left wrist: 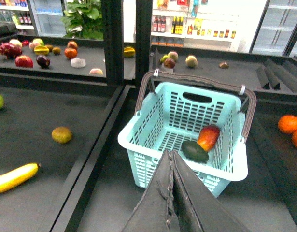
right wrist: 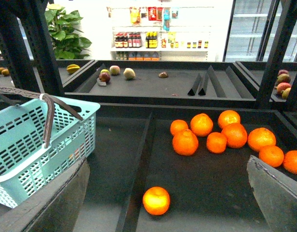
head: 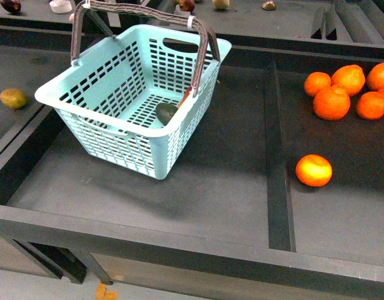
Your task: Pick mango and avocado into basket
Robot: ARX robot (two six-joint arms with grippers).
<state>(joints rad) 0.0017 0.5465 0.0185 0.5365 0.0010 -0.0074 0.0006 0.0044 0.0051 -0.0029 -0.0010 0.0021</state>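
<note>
- Both fruits look to be in the basket (left wrist: 187, 116) — in the left wrist view the mango (left wrist: 208, 137) leans against the inside wall at one corner and the avocado (left wrist: 194, 151) lies on the slotted floor touching it, so I'd call the picking part done.
- The basket sits level on the dark bench (head: 229, 181), handles swung up over the opening.
- Handling guess: the mango is the heavier one, with smooth skin that could slide between hard fingers, so take it across the fat middle, not the tapered end.
- The avocado is smaller and lighter; its skin looks dull, likely grippier, but it may bruise if ripe — a gentle squeeze across the short axis.
- The basket itself looks like light, stiff plastic; the handles are the natural place to hold it.
- Left gripper (left wrist: 173, 193): its fingers are pressed together with nothing between them, held back short of the near side of the basket and pointing into it.
- Right gripper (right wrist: 167, 203): fingers spread wide apart and empty, off to the basket's right, aimed towards the loose orange (right wrist: 156, 200) and the pile of oranges (right wrist: 220, 135) — which aren't part of the job.
</note>
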